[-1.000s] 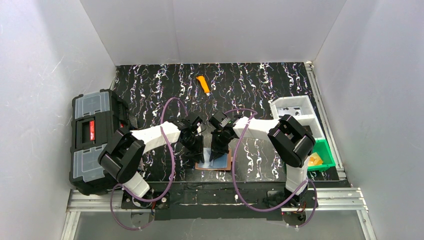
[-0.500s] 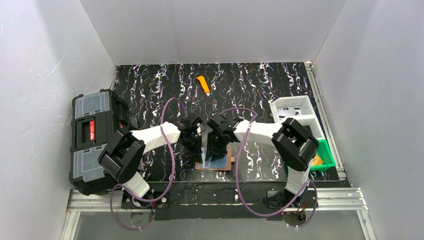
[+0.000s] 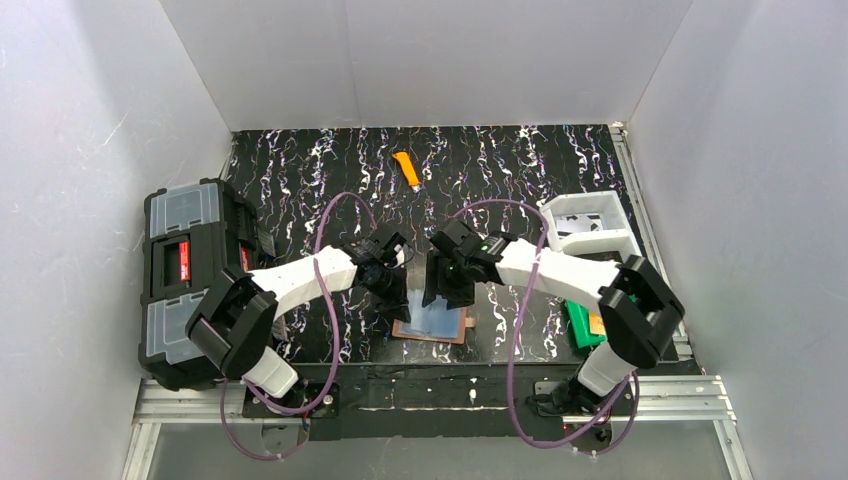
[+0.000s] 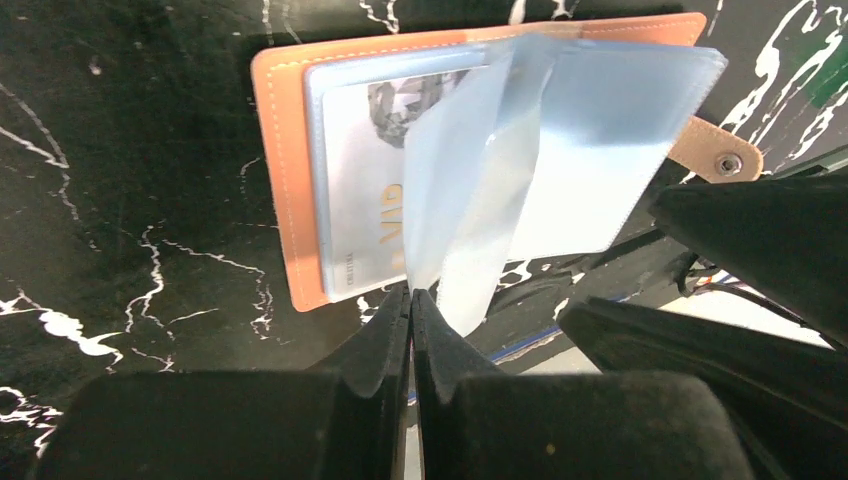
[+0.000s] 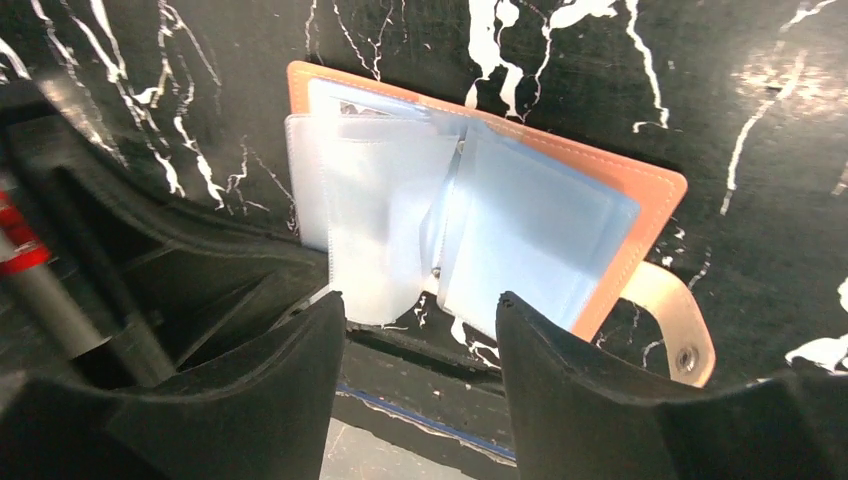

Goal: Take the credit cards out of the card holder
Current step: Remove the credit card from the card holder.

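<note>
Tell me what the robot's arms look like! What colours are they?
The left arm and right arm have smooth white tubes joined by chunky black joints. A thin purple cable loops along each. The left pincer and right pincer each have two matte black, wedge-shaped fingers.

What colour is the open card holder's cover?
The card holder is orange-tan with pale edge stitching; the left wrist view shows it best.

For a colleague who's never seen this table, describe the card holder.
On the black marbled table, look at the near edge, by the left gripper and right gripper. The card holder lies open there: flat, tan, with clear plastic sleeves and a snap tab, unlike the orange knife farther back.
</note>
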Controlling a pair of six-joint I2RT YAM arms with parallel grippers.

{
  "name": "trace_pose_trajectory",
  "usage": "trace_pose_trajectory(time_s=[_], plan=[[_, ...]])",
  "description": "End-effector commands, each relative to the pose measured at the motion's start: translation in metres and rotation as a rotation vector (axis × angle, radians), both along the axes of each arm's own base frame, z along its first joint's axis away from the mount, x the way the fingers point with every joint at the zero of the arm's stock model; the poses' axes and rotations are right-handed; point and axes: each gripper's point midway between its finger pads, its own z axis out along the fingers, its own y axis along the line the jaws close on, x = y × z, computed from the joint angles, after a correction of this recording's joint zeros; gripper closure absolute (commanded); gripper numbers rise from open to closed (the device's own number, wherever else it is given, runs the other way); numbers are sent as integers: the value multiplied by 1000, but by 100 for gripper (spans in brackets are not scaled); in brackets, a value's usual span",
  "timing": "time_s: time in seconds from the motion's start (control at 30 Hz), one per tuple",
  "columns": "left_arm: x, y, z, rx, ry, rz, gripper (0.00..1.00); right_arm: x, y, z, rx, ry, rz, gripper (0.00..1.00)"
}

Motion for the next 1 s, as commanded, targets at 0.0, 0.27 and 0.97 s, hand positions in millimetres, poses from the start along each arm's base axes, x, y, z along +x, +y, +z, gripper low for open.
trace_pose_trajectory(time_s=[0.0,0.27,0.97], plan=[[3,-17,20,-59,-44,-21,100,3,-30,10,-56,-59,-55,35],[1,-47,23,-85,-71,-72,100,-8,-65,-1,-61,-54,-132,34],[13,-103,13,-77,-100,-167,100,-4,-144,-10,-142,-103,-397,27]])
